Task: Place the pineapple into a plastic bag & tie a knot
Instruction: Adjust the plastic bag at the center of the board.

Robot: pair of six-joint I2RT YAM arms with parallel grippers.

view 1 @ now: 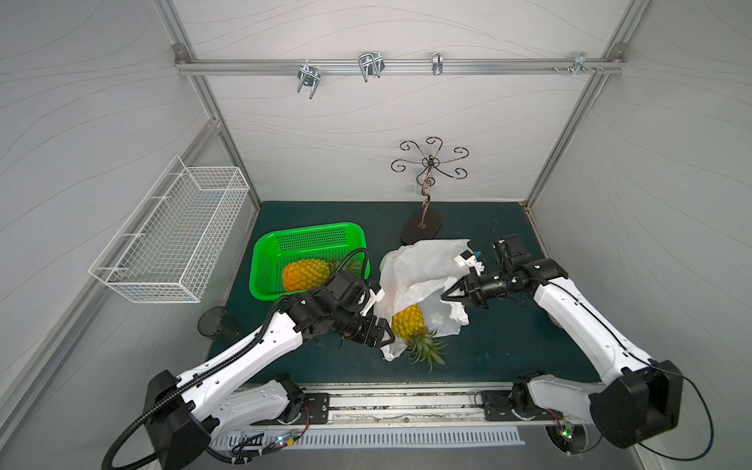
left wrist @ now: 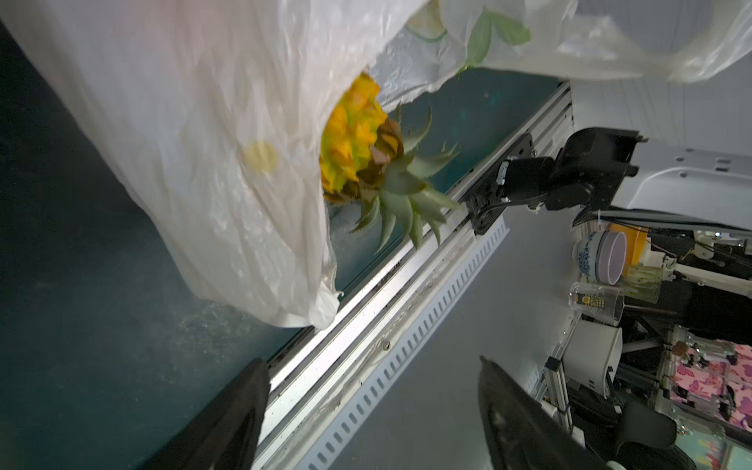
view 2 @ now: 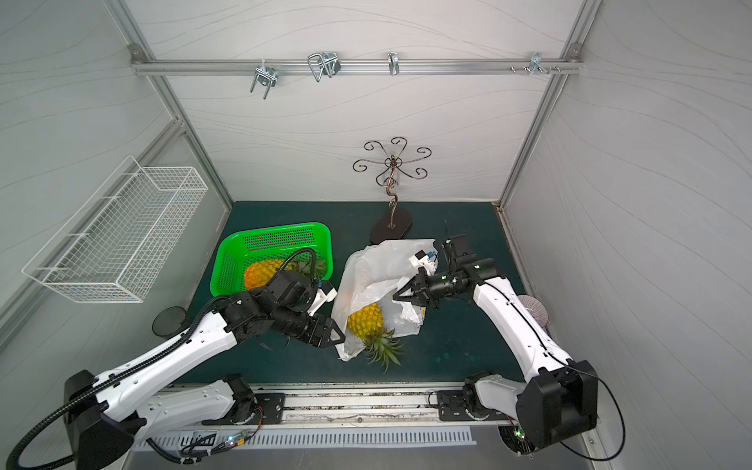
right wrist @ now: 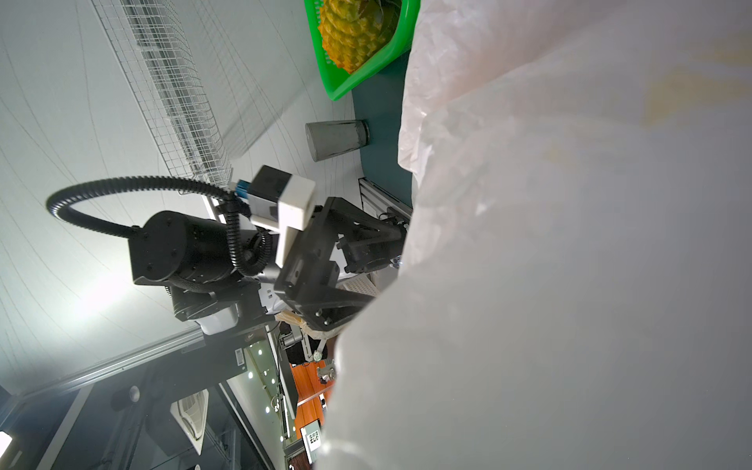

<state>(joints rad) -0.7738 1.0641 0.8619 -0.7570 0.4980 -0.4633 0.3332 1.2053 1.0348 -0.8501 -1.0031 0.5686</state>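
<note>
- Your right gripper (view 1: 447,296) is clenched on a fold of the bag (view 1: 423,264) and holds that upper layer up off the mat (view 1: 508,325). I judge this is to keep the mouth gaping toward the near edge.
- Your left gripper (left wrist: 370,364) is released. The wrist view shows its fingers (left wrist: 512,407) spread wide with nothing between them, just beside the bag's near corner.
- The pineapple (view 1: 408,321) lies on its side on the bag's lower layer. Its body is under the raised flap and its crown (view 1: 425,350) pokes out past the mouth.
- So it is only partway in. You likely need to push the fruit deeper or pull the film over the crown.
- A second pineapple (view 1: 305,274) sits in the green basket (view 1: 309,228), well apart from the bag.
- No knot shows yet.
- Mind the thin film, which may snag or tear on the spiky leaves.
</note>
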